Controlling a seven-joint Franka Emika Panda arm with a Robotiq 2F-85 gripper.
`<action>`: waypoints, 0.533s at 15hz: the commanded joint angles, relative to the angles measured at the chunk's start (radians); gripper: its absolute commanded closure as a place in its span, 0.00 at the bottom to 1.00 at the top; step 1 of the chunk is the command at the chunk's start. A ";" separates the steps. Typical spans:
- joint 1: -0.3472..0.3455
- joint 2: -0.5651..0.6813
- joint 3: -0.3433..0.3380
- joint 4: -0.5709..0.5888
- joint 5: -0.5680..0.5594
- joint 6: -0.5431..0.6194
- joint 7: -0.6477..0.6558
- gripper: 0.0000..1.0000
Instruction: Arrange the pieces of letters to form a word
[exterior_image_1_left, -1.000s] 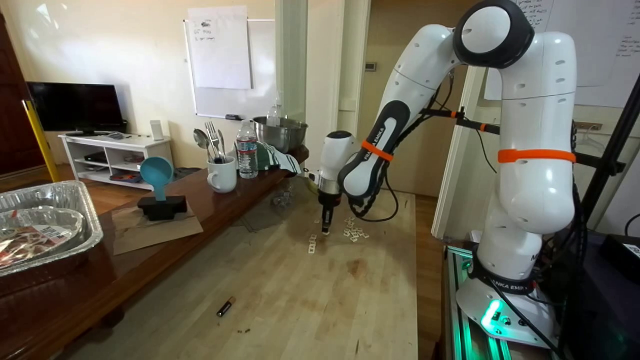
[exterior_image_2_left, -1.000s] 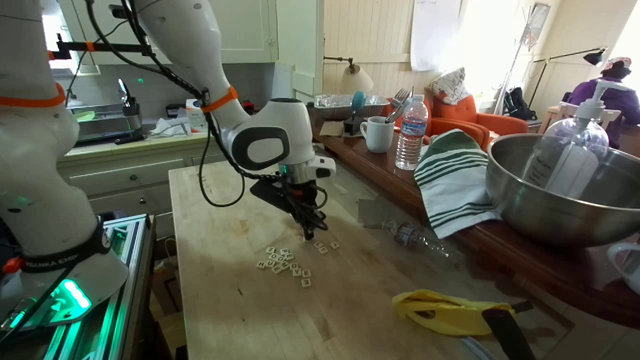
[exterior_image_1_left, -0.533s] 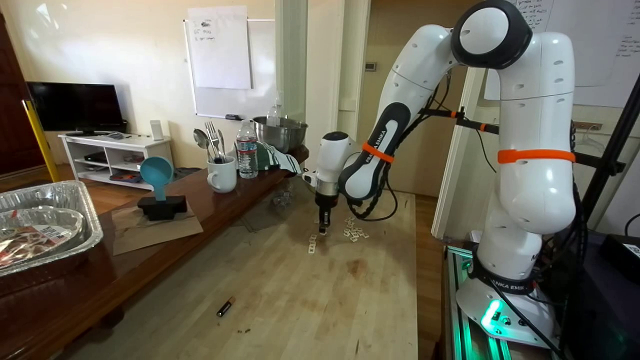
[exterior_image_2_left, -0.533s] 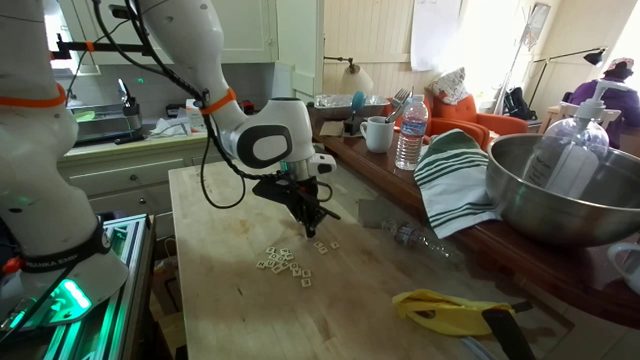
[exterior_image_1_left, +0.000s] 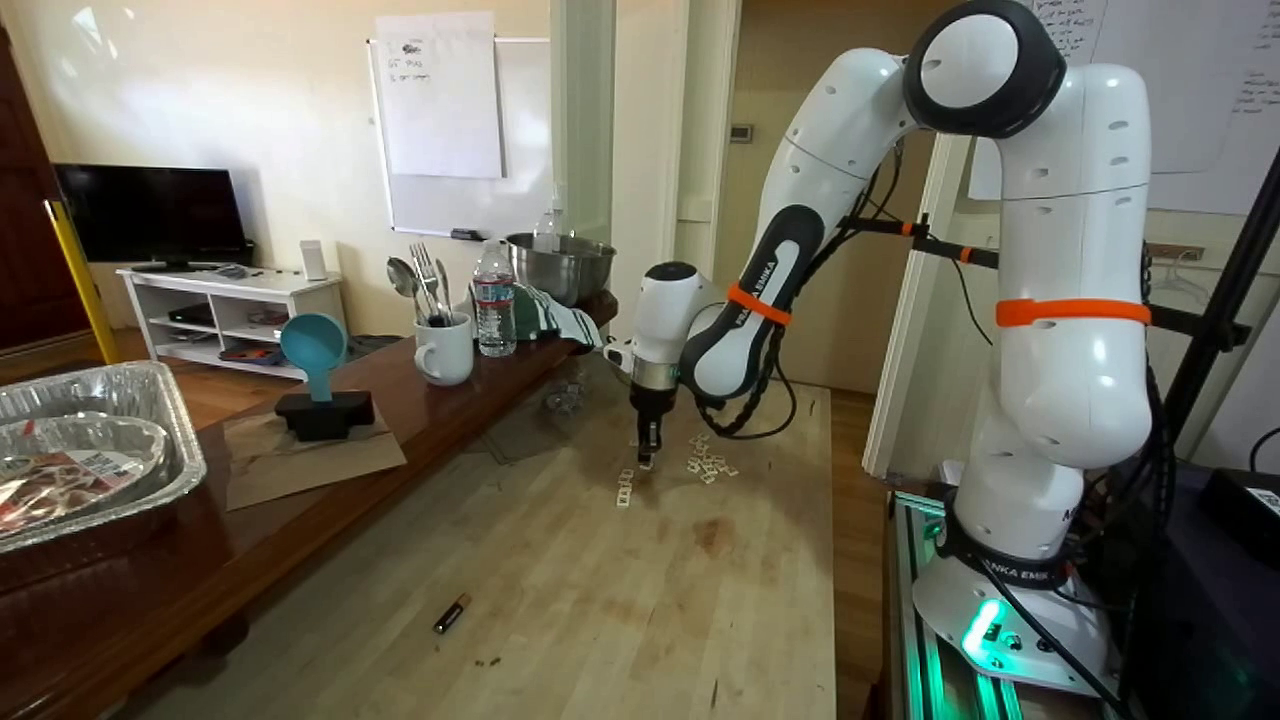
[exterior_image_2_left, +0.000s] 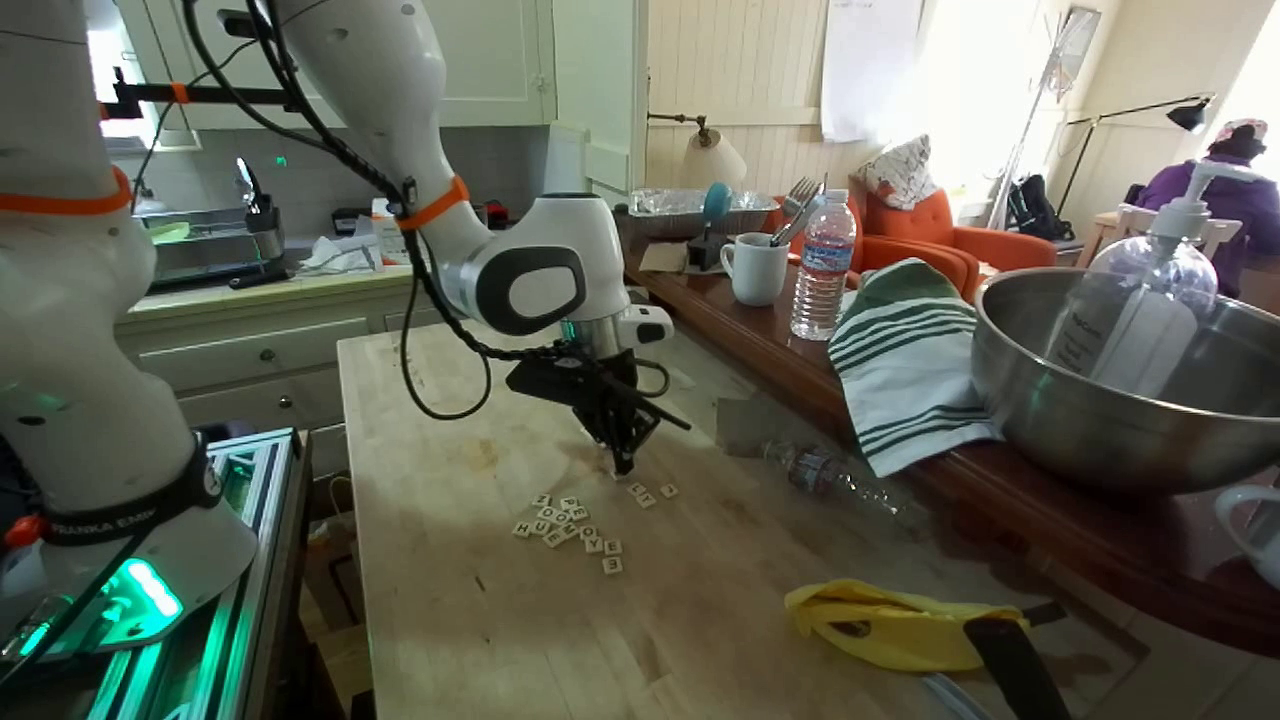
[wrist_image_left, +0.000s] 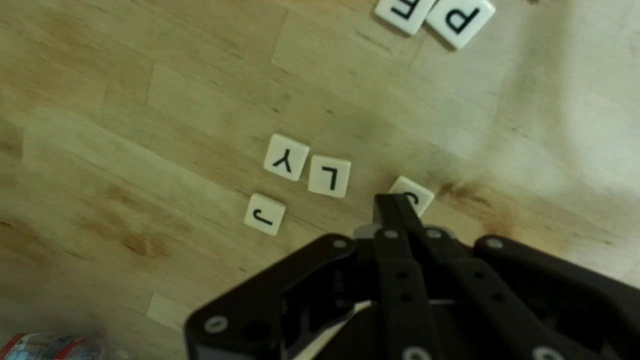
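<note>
The letter pieces are small cream tiles on the light wood table. In the wrist view a Y tile (wrist_image_left: 286, 157) and an L tile (wrist_image_left: 329, 176) lie side by side, with a J tile (wrist_image_left: 265, 214) just apart. My gripper (wrist_image_left: 395, 197) is shut, its fingertips together, over the near corner of another tile (wrist_image_left: 421, 194) whose letter is partly hidden. No tile shows between the fingers. In both exterior views the gripper (exterior_image_1_left: 646, 460) (exterior_image_2_left: 622, 470) points down close to the table, between the loose cluster (exterior_image_1_left: 708, 464) (exterior_image_2_left: 560, 522) and the smaller group (exterior_image_1_left: 625, 488) (exterior_image_2_left: 641, 495).
A clear plastic bottle (exterior_image_2_left: 820, 470) lies on the table beside the raised dark wood counter (exterior_image_1_left: 330, 500). A yellow object (exterior_image_2_left: 890, 625) lies farther along. A battery (exterior_image_1_left: 452, 613) lies on the table. A mug (exterior_image_1_left: 445, 350) and a steel bowl (exterior_image_1_left: 560, 272) stand on the counter.
Over the first half second my gripper turned about its axis and shifted slightly. Since then it has barely moved. The cluster and the smaller group of tiles stay in place.
</note>
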 joint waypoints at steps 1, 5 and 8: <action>0.011 -0.037 -0.028 -0.026 -0.051 0.032 0.028 1.00; -0.006 -0.030 0.001 -0.032 0.025 0.026 0.014 1.00; -0.022 -0.015 0.031 -0.043 0.120 0.029 -0.009 1.00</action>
